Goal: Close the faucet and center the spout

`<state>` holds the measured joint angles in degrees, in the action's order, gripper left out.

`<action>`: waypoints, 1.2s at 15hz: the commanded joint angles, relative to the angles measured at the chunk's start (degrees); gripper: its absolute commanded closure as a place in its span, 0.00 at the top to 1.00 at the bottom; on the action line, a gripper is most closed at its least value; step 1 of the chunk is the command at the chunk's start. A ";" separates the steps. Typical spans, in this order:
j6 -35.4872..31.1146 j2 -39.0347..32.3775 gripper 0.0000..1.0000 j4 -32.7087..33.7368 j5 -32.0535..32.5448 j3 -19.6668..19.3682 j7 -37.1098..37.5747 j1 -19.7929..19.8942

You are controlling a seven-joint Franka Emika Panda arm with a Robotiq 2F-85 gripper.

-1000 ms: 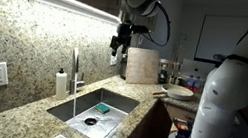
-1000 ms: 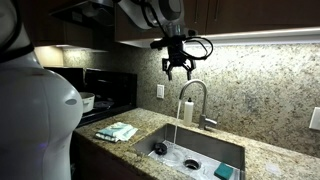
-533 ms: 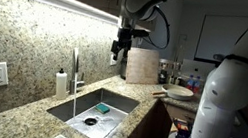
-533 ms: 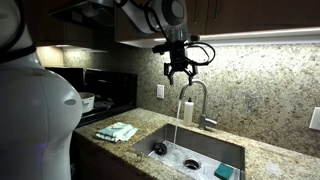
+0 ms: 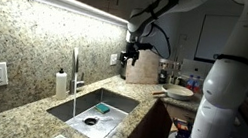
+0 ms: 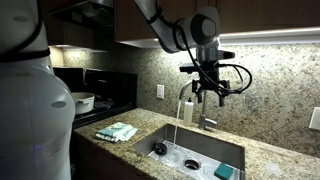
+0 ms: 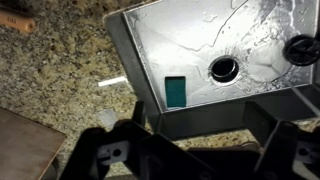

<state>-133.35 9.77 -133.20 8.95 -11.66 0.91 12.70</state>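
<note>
The chrome faucet (image 5: pixel 74 71) stands behind the steel sink (image 5: pixel 118 106), and its arched spout (image 6: pixel 192 85) curves over the basin (image 6: pixel 235 155). A thin stream of water (image 6: pixel 178 125) falls from the spout tip. My gripper (image 6: pixel 212 93) hangs open and empty, well clear of the faucet neck on the side away from the spout tip. In an exterior view it shows high above the counter (image 5: pixel 131 56). In the wrist view the dark fingers (image 7: pixel 195 150) are spread wide above the sink's back edge. The faucet is out of the wrist view.
A white soap dispenser (image 5: pixel 61 81) stands beside the faucet. A teal sponge (image 7: pixel 176 90) and a drain (image 7: pixel 222 68) lie in the sink. A wooden board (image 5: pixel 143 66) leans on the wall. A green cloth (image 6: pixel 118 131) lies on the counter. A pan sits further along.
My gripper has moved sideways past the spout arch and lower, and now hangs well clear of the faucet neck. The water still runs.
</note>
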 commanded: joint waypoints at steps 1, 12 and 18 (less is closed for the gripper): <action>-4.43 -7.95 1.00 5.35 -2.30 -2.17 -0.10 1.12; -6.96 -13.72 1.00 6.77 -2.53 -3.15 -1.29 1.53; -30.66 -23.89 1.00 8.10 -15.81 -1.54 -8.06 4.56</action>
<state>-153.69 -8.93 -126.37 0.48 -15.14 -1.13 14.87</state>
